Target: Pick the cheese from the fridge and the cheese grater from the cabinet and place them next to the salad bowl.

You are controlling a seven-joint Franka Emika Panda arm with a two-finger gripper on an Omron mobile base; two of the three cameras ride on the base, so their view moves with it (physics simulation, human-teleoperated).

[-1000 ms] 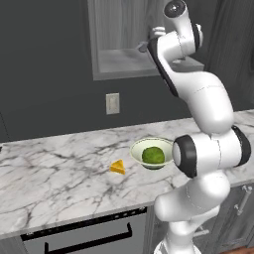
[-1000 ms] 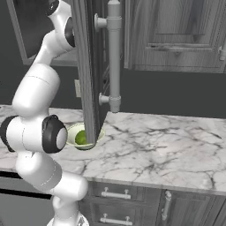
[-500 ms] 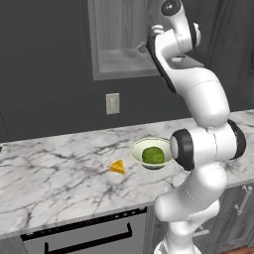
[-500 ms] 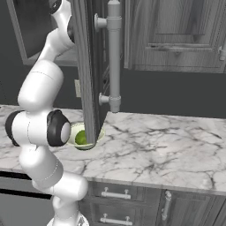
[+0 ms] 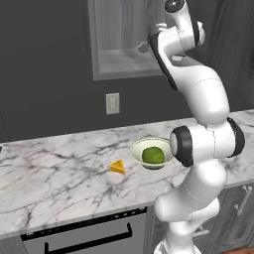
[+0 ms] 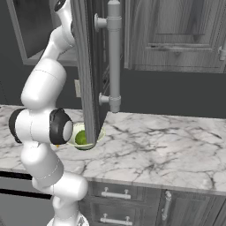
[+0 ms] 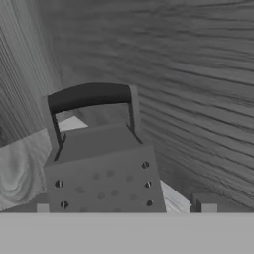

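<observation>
The white arm reaches up from the base into the open wall cabinet (image 5: 124, 59), its hand at the right end of the pale shelf floor in the left base view. In the hand view the cheese grater (image 7: 101, 173) stands close in front of the camera on the cabinet floor, upright, its perforated grey face turned toward the lens and its dark handle (image 7: 89, 95) arched across the top, with the wood-grain back wall behind it. The gripper (image 7: 125, 208) has its jaws spread wide, as wide as they go; one fingertip (image 7: 42, 208) sits low at the grater's left edge and the other shows just beyond its right edge, so the grater's lower body lies between them, and I cannot tell whether either tip touches it. On the marble counter (image 5: 49, 173) below, the cheese (image 5: 118, 167) lies as a small yellow-orange wedge just to the left of the salad bowl (image 5: 151, 153), near it but apart. The bowl holds a green leafy ball and sits close behind the arm's dark elbow joint. A white wall outlet (image 5: 112, 103) sits on the dark wall between cabinet and counter. In the right base view the open cabinet door (image 6: 88, 70) hangs edge-on with its long grey bar handle (image 6: 114, 55), and the bowl (image 6: 78, 137) peeks out behind the door's lower end, partly hidden by the arm.
</observation>
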